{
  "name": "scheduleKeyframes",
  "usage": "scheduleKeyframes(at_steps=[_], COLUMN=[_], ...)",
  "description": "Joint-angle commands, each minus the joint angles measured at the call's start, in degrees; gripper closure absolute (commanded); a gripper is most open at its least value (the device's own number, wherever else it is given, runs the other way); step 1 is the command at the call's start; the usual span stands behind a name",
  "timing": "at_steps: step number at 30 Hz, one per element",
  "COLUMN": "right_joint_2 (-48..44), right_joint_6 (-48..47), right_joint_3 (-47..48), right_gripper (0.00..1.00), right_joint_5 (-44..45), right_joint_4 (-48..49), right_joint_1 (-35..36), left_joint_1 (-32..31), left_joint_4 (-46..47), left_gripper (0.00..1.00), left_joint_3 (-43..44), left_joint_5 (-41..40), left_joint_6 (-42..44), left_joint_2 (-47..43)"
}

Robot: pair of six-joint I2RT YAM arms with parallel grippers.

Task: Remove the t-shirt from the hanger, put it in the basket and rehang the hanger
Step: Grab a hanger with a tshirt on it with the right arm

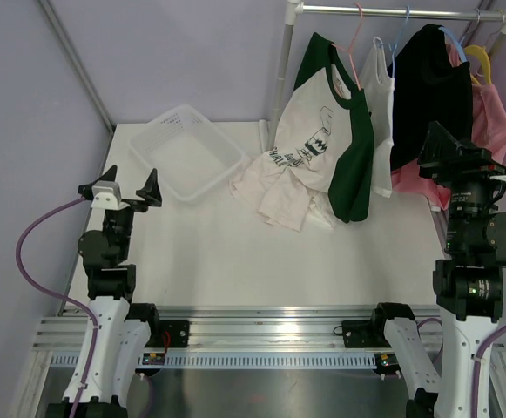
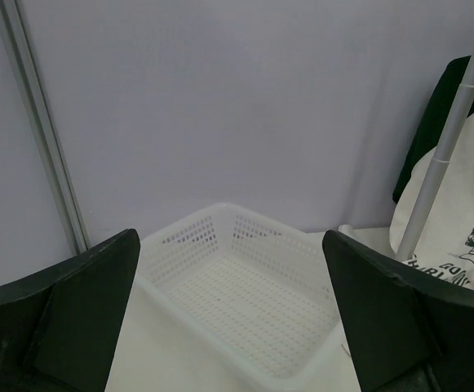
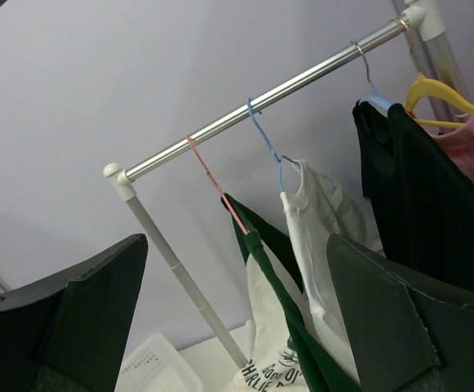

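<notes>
1. The cream t-shirt with dark green raglan sleeves and a cartoon print (image 1: pixel 313 131) is seen hung on a thin pink wire hanger (image 1: pixel 350 52) at the left end of a silver metal rail (image 1: pixel 392 12), at the far right of the white bench (image 1: pixel 261 252).
2. Its hem is shown draped onto a crumpled pale cloth (image 1: pixel 274 192) lying on the bench.
3. A white sleeveless top (image 1: pixel 381 113), a black garment (image 1: pixel 431 87) and a pink garment (image 1: pixel 492 113) are hung to its right on the same rail.
4. A white perforated plastic basket (image 1: pixel 157 124) is pictured on the bench, left of the t-shirt.
5. The left hand (image 1: pixel 133 174) is held near the basket, fingers wide apart and gripping nothing.
6. The right hand (image 3: pixel 237 245) is raised near the black garment, fingers likewise spread and unloaded.
</notes>
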Motion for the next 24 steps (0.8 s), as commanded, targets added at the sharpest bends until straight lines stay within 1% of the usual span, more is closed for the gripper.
scheduleKeyframes(at_steps=[1, 3, 6, 11, 14, 16, 18, 19, 20, 24], right_joint_2=[0.2, 1.08, 3.36, 8.9, 14.43, 19.0, 23.47, 25.06, 27.69, 31.75], right_joint_6=[-2.89, -3.33, -4.29, -4.83, -4.47, -4.39, -4.73, -4.82, -5.0, -4.56], right_joint_3=[0.77, 0.85, 2.16, 3.84, 6.38, 8.14, 10.85, 12.0, 13.23, 16.67], right_gripper=[0.0, 0.0, 0.0, 0.01, 0.01, 0.0, 0.0, 0.01, 0.01, 0.0], right_joint_5=[-5.25, -6.13, -6.48, -14.46, -19.04, -22.89, -25.36, -28.07, -29.49, -31.26], right_joint_4=[3.88, 4.32, 4.32, 6.43, 6.43, 9.59, 10.3, 10.3, 10.3, 11.44], right_joint_1=[0.26, 0.26, 0.26, 0.26, 0.26, 0.26, 0.26, 0.34, 0.26, 0.34], left_joint_1=[0.17, 0.26, 0.17, 0.17, 0.26, 0.17, 0.17, 0.17, 0.26, 0.17], left_joint_4=[3.72, 0.92, -0.85, -2.09, -3.23, -4.28, -5.77, -6.22, -7.27, -7.63], left_gripper=[0.01, 0.01, 0.01, 0.01, 0.01, 0.01, 0.01, 0.01, 0.01, 0.01], left_joint_3=[0.85, 1.99, 3.14, 3.93, 4.72, 5.51, 6.56, 7.0, 8.05, 9.03], left_joint_5=[2.97, 2.89, 3.32, 5.34, 5.7, 5.35, 2.89, 2.19, 1.83, -0.88], left_joint_6=[5.02, 4.77, 4.41, 4.42, 4.07, 3.71, 2.75, 2.74, 1.0, -3.39], left_joint_2=[-0.24, 0.02, 0.11, 0.02, -0.06, -0.24, -0.24, 0.02, 0.11, 0.02])
